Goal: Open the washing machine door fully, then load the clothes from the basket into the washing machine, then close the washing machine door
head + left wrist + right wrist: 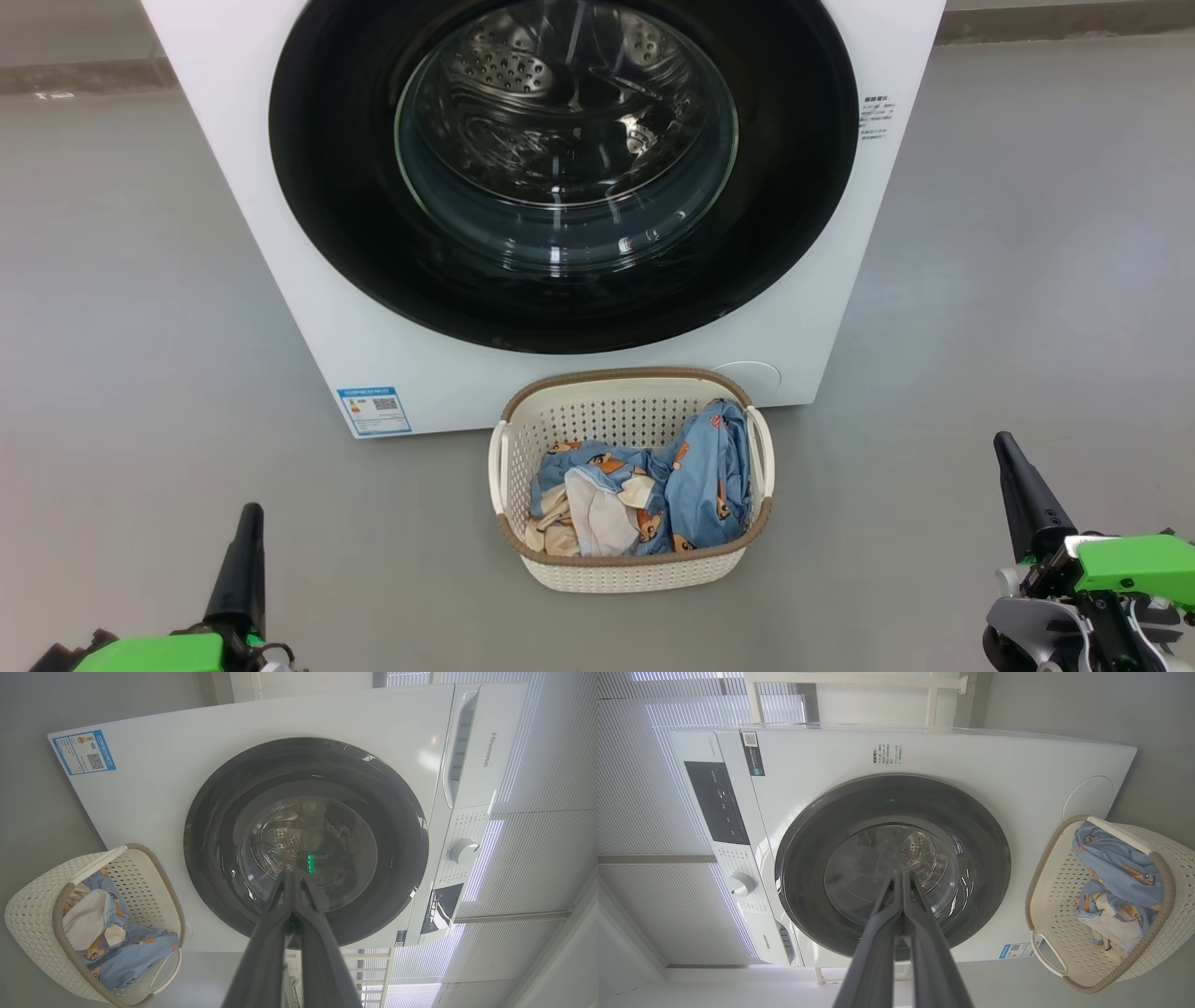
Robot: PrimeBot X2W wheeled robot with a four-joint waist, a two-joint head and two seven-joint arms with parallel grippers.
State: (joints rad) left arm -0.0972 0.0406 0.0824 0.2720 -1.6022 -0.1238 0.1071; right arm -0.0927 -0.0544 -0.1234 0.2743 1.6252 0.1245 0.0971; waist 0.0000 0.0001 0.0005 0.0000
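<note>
- You're looking at a plain white washing machine [448, 383] with a blue label sticker [374, 412].
- The washing machine door [327, 187] is glossy black around clear glass.
- The basket [635, 571] is cream-white and dotted with holes, with a brown woven-look rim.
- The clothes [700, 476] are light blue, printed with orange-brown bears, with cream and white parts.
- Your left gripper [252, 511] and right gripper [1002, 439] have black fingers and bright green housings.
- The floor [140, 327] is flat grey.

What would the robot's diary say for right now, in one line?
door: closed | clothes: in basket, before washing machine | left hand: shut, empty | right hand: shut, empty | step: door not yet opened
</note>
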